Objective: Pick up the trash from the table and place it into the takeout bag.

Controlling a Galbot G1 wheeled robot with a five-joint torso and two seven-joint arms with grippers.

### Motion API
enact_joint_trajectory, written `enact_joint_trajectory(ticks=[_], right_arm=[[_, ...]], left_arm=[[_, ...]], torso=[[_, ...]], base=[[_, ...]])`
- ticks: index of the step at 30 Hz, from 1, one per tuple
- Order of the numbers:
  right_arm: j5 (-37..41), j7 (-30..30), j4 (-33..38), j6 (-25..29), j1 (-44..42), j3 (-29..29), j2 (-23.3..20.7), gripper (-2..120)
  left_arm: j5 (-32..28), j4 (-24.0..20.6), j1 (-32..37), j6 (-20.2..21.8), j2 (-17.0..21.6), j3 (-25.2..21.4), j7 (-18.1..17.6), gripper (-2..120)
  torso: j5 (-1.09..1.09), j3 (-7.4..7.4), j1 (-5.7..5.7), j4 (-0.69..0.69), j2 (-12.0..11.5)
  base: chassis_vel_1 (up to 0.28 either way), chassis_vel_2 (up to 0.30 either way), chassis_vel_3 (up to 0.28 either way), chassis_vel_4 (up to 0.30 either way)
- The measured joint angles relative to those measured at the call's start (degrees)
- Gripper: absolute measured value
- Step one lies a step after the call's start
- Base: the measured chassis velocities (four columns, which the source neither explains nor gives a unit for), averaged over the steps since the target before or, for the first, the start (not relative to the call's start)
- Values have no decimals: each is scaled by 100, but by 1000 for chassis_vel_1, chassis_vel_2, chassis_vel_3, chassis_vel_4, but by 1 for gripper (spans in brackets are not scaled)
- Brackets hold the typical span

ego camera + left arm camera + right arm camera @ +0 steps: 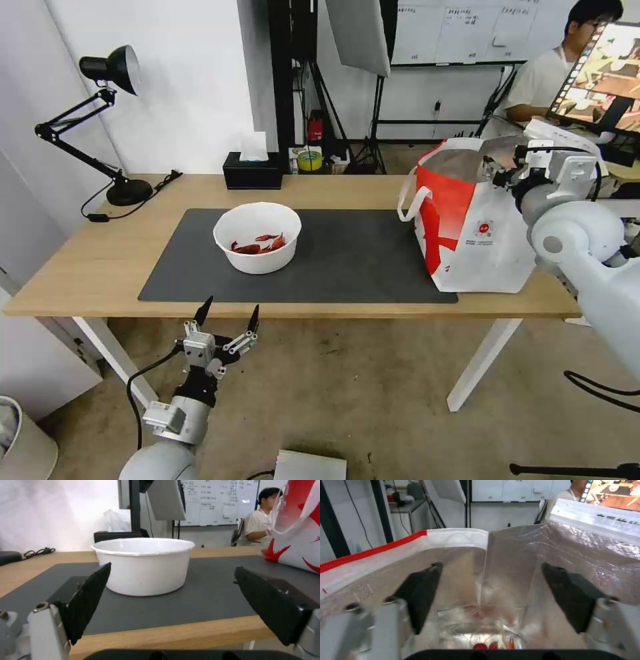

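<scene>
A white round bowl (pixel 257 237) with red scraps sits on the dark grey mat (pixel 347 267) of the light-wood table (pixel 100 253); the left wrist view looks at the bowl (pixel 143 565) from the side. My left gripper (pixel 229 313) (pixel 172 568) is open, in front of and a little above the table's front edge, facing the bowl. The white-and-red takeout bag (pixel 467 227) stands at the table's right end. My right gripper (pixel 499 172) (pixel 491 566) hangs open over its mouth with nothing held. Down on the foil lining (pixel 573 555) lies clear plastic with red bits (pixel 486 632).
A black tissue box (pixel 252 170) and a black desk lamp (pixel 110 120) stand along the table's far edge. A white bin (pixel 20 440) sits on the floor at the left. A person sits at a screen behind the bag.
</scene>
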Motion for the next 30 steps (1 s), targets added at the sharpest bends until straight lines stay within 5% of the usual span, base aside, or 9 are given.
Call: enact_joint_trajectory(ticks=[8,11,19,30], right_arm=[[-7,-203,89,213,3,33,-36,100],[57,-1610,237,1269,-68,32,-87,100],[-111,-2998,657,2108,-466,-358,-181,100],[-1323,-3001,855,3003,-2364,-216,259,100]], left_arm=[[7,-49,29,1,3,-32,3,100],[9,-73,25,1,4,-43,5,100],[2,-69,52,-16,-21,-158,6,100],[-68,-86,53,-34,11,-275,14,100]], torso=[[0,0,0,0,0],[-1,0,0,0,0],[-2,0,0,0,0],[-1,0,0,0,0]], base=[[0,0,0,0],[0,0,0,0],[0,0,0,0],[0,0,0,0]])
